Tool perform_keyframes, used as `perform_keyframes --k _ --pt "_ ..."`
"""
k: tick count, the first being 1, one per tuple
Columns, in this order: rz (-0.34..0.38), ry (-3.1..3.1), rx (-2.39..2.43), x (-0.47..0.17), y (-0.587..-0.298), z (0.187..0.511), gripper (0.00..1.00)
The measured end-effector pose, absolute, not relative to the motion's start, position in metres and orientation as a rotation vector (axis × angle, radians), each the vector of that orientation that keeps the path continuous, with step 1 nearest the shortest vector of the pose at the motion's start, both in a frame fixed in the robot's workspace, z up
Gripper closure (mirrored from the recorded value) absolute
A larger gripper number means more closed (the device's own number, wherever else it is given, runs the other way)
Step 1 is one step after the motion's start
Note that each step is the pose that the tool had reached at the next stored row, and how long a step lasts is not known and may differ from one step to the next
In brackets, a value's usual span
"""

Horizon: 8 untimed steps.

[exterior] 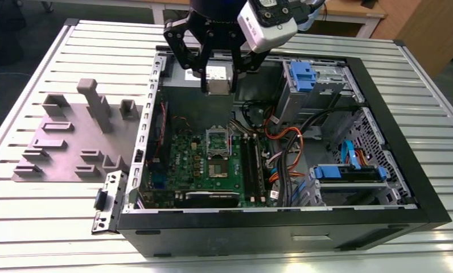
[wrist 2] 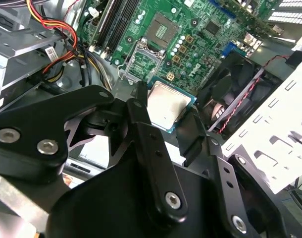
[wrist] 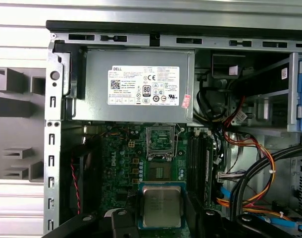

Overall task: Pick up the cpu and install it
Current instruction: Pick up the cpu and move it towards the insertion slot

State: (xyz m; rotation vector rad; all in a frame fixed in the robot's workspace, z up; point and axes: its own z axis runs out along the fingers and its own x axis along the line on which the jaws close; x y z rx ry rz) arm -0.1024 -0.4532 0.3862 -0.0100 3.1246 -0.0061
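The black gripper (exterior: 222, 68) clamped the small square silver-topped cpu (wrist: 162, 206) by two opposite edges, hanging clear above the open black computer case (exterior: 408, 187). The open metal socket (wrist: 161, 142) lay below it, well apart.

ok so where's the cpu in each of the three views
Exterior view: cpu held over the grey power supply.
Second wrist view: cpu between the black fingers, before the green board.
First wrist view: cpu in front of the green board.
Shared landmark: the empty socket.
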Motion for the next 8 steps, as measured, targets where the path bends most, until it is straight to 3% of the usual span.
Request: perform_keyframes --k 8 --pt "-0.006 3.125 -0.01 -0.1006 -0.4532 0.3862 0.53"
